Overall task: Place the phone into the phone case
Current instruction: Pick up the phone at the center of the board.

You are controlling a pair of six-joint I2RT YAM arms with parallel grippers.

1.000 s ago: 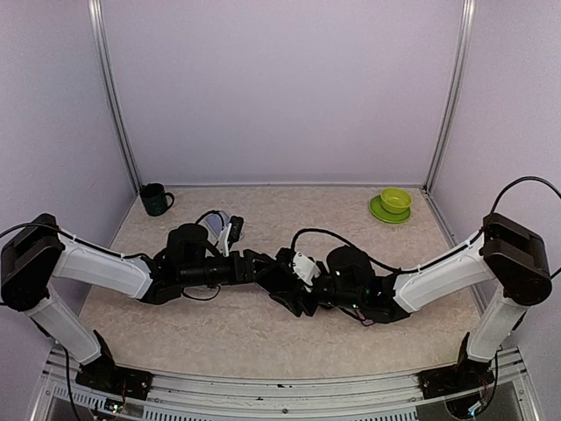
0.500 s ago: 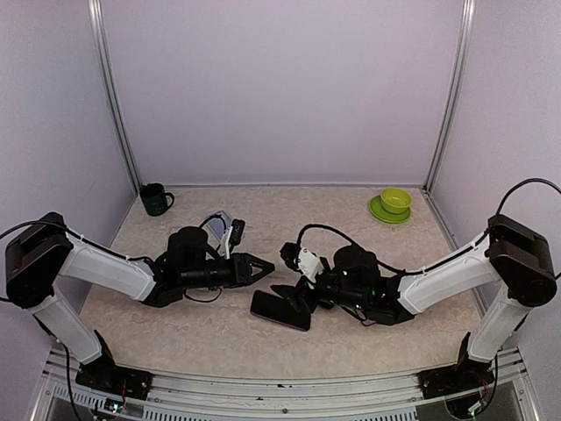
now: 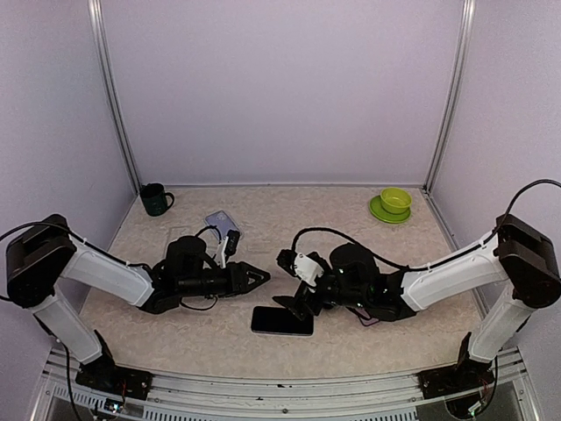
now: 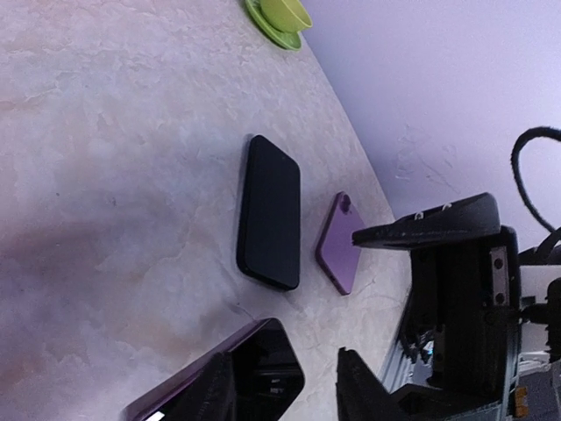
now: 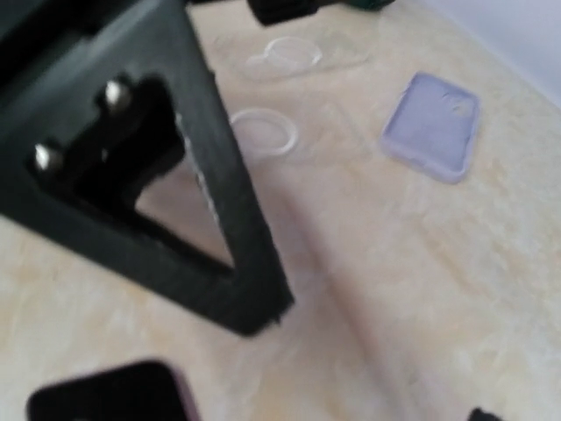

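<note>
The marbled beige desk (image 3: 307,210) carries a black phone (image 3: 282,320) lying flat near the front, a lilac case (image 3: 223,222) left of centre, a dark mug (image 3: 156,200) far left and a green saucer (image 3: 381,214) far right. A flat purple thing (image 4: 337,244), perhaps another case, lies beside the phone.

The phone (image 3: 281,320) shows smooth black glass with a slight sheen. The table (image 3: 263,351) beneath it is matt, mottled beige, stone-like. The phone case (image 3: 223,223) beyond it looks like smooth lavender plastic.

Phone (image 3: 281,320) front centre, case (image 3: 222,223) behind left, mug (image 3: 155,199) far left corner

Soft even light, faint shadows; right wrist view blurred
</note>
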